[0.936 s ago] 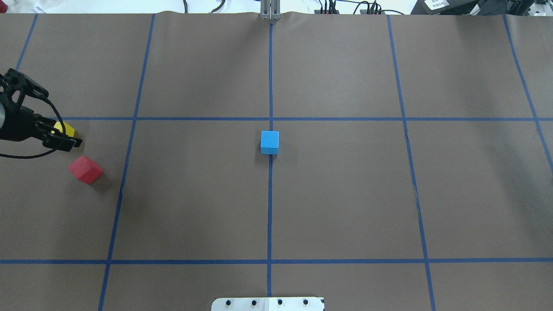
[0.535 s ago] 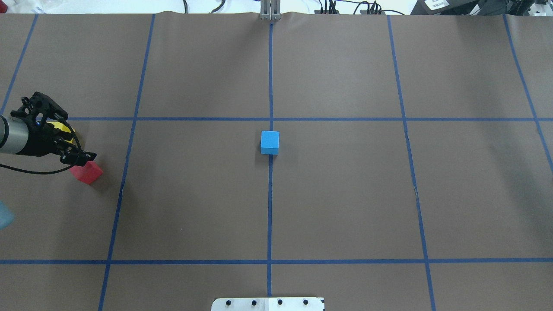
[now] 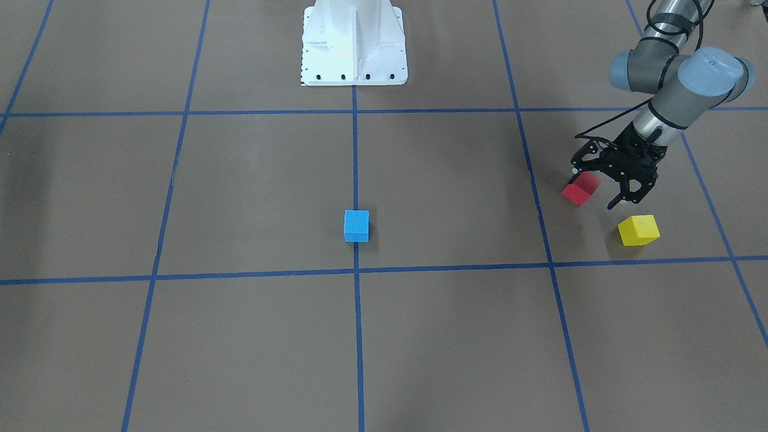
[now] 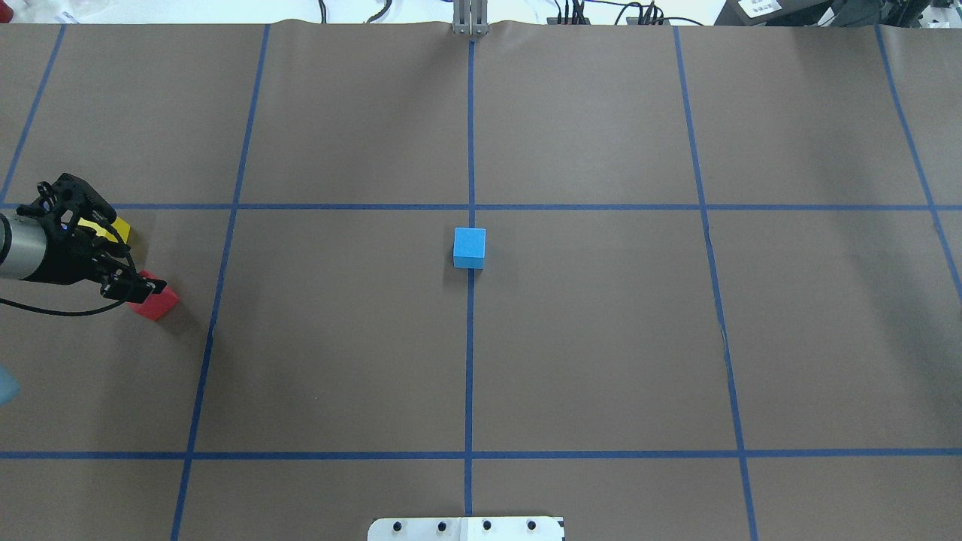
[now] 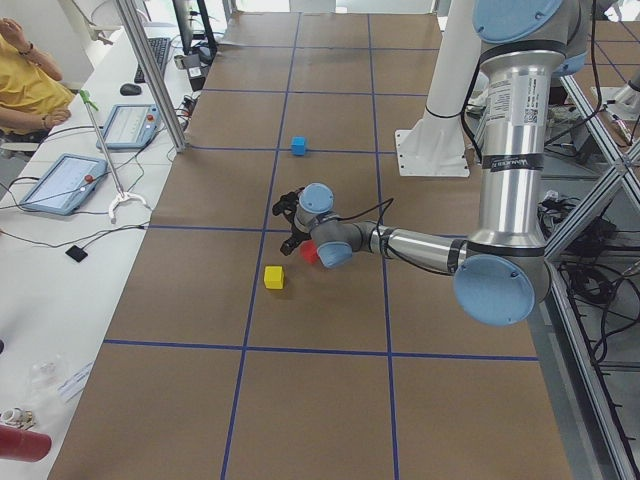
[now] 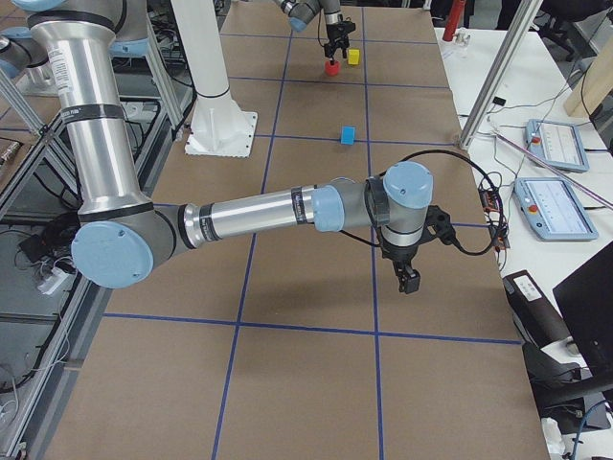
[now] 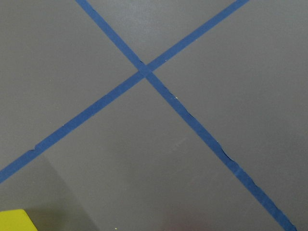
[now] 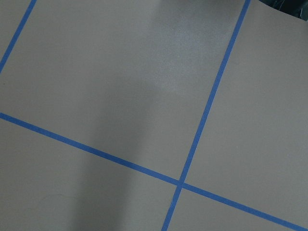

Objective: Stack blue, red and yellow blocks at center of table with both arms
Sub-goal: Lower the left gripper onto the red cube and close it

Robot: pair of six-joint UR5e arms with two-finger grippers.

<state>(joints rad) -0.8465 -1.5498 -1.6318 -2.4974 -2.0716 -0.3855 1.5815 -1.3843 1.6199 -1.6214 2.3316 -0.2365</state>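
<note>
Red block [image 3: 581, 190] sits by the spread fingers [image 3: 623, 192] of the downward-tilted left arm [image 3: 666, 102].

We count three blocks on the tabletop [image 3: 240, 336]: one blue block [image 3: 356, 225], one red block [image 3: 581, 189] and one yellow block [image 3: 638, 230]. We also count two robot arms, the left arm [image 3: 678, 90] and the right arm [image 6: 249, 216], and one white base [image 3: 354, 45].

Blue block [image 3: 356, 225]; red block [image 3: 580, 189]; yellow block [image 3: 639, 230]; brown table [image 3: 240, 192], blue tape grid [image 3: 354, 150]; black left hand [image 3: 594, 189].
</note>
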